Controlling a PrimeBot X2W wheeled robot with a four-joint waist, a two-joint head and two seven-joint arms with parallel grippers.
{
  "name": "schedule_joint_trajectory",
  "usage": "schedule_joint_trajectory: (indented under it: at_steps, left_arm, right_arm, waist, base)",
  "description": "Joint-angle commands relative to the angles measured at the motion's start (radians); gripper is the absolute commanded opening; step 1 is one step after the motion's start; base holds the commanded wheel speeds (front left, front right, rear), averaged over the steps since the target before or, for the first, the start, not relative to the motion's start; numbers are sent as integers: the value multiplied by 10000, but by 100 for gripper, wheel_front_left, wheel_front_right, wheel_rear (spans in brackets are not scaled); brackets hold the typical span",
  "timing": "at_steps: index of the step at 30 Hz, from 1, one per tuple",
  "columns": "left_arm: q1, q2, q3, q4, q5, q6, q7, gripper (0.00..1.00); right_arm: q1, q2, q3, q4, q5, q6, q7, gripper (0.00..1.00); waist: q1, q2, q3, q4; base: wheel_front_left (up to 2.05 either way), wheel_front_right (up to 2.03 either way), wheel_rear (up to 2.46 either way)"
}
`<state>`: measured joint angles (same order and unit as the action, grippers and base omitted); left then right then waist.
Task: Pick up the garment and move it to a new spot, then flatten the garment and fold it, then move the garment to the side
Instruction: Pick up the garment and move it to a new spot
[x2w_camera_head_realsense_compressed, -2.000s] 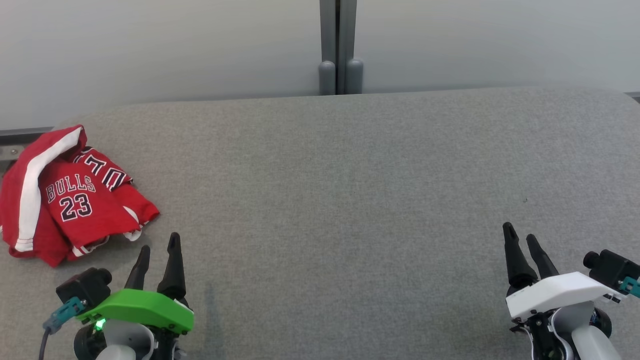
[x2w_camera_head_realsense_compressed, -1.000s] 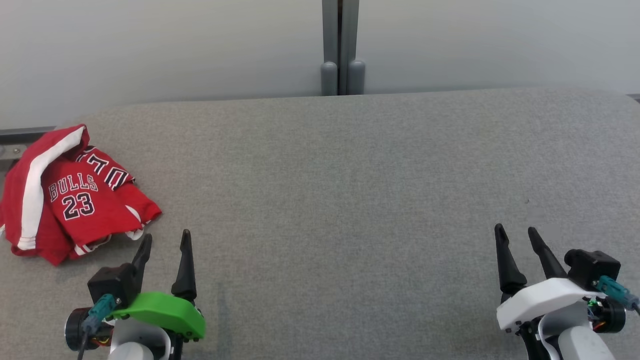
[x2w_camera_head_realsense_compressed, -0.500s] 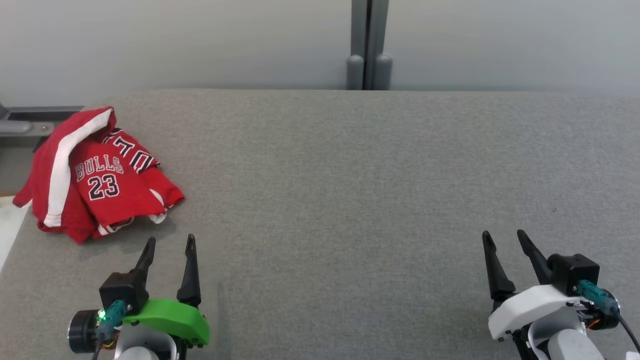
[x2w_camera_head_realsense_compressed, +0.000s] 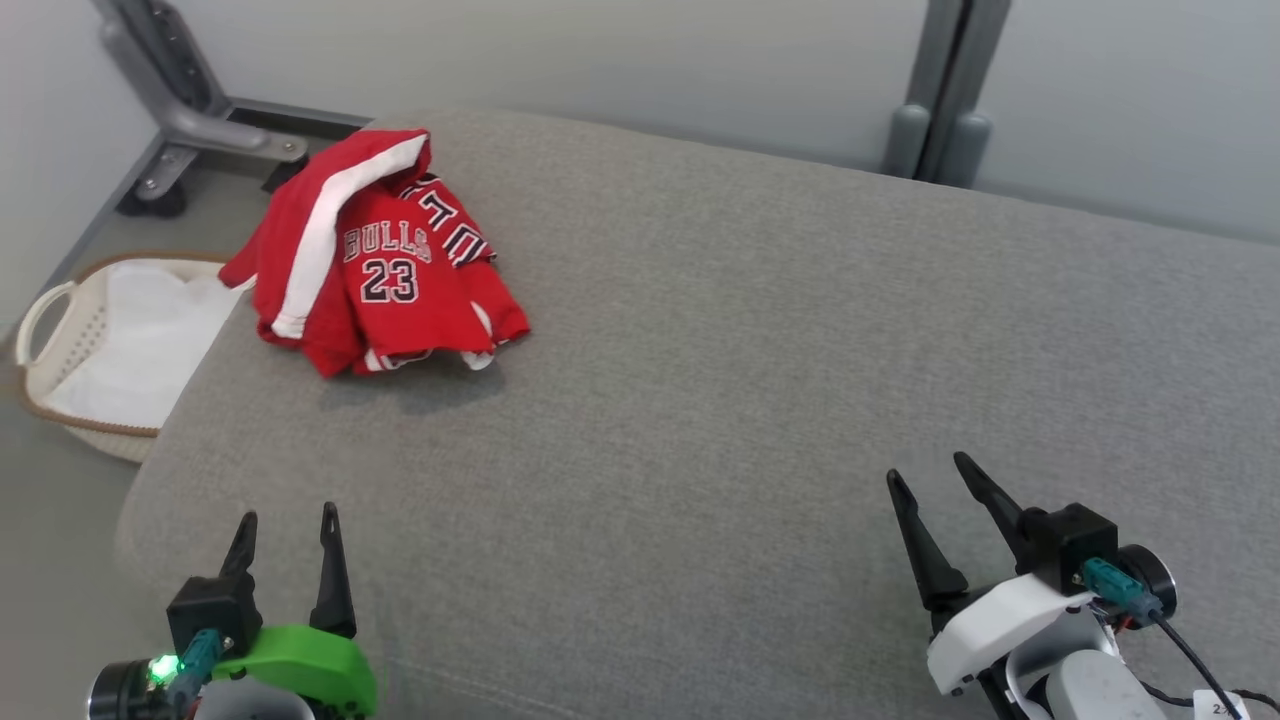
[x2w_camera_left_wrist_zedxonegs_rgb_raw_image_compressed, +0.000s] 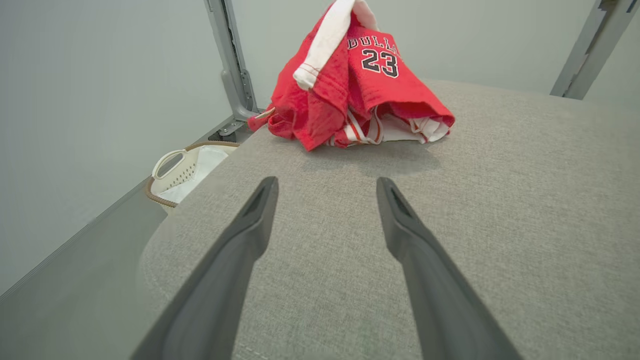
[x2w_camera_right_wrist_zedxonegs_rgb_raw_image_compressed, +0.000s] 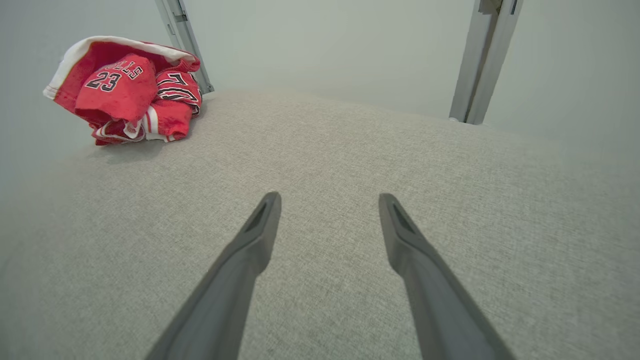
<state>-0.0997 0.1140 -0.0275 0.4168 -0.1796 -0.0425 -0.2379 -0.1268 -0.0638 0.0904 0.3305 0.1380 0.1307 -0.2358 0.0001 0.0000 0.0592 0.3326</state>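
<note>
At the far left corner of the grey padded surface (x2w_camera_head_realsense_compressed: 700, 380) lies one crumpled red Bulls jersey (x2w_camera_head_realsense_compressed: 385, 270), perhaps bundled with shorts. Two grippers, the left gripper (x2w_camera_head_realsense_compressed: 288, 513) and the right gripper (x2w_camera_head_realsense_compressed: 926, 468), hover near the front edge, spread wide and empty.

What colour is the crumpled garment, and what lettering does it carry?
The garment is red with white trim, printed "BULLS 23"; the head view shows it best.

The grey cushion (x2w_camera_head_realsense_compressed: 700, 400) is looked down on from the head, above its near edge, angled toward the far left corner. From each wrist it is skimmed low and close, along the left gripper (x2w_camera_left_wrist_zedxonegs_rgb_raw_image_compressed: 327, 178) and right gripper (x2w_camera_right_wrist_zedxonegs_rgb_raw_image_compressed: 329, 194) (fingers spread in both). The red garment (x2w_camera_head_realsense_compressed: 385, 260) is shared by all three views, nearest from the left wrist; the white basket (x2w_camera_head_realsense_compressed: 100, 440) by head and left wrist.
</note>
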Motion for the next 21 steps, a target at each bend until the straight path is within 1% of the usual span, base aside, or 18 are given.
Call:
schedule_joint_trajectory:
  at_steps: [1,6,10,13,17,21]
  left_arm:
    - [202,-28,106,34,235,8,-80,100]
    - [337,-167,522,162,513,-6,-169,100]
    - [218,-308,738,25,629,-268,-230,100]
    - [-164,-383,897,28,704,-445,-306,100]
    - [-990,-422,1096,-59,499,-714,-271,100]
    - [-2108,-98,1127,2,356,-852,-270,100]
  right_arm:
    - [-115,-89,82,37,-226,0,-99,100]
    - [-238,-161,318,118,-563,-1,-190,100]
    - [-354,-341,366,92,-923,-1,-254,100]
    - [-546,-484,370,34,-1176,-1,-316,100]
    - [-776,-709,265,-61,-1301,-1,-309,100]
    - [-1127,-819,274,-190,-1455,-1,-308,100]
  waist:
    - [-1,0,333,1122]
    - [-1,0,590,1552]
    - [-1,0,958,1677]
    - [-1,0,1366,1637]
    - [-1,0,1976,1399]
    - [-1,0,2611,1039]
  base:
    - [0,0,0]
    - [0,0,0]
    - [0,0,0]
    - [0,0,0]
    - [0,0,0]
    - [0,0,0]
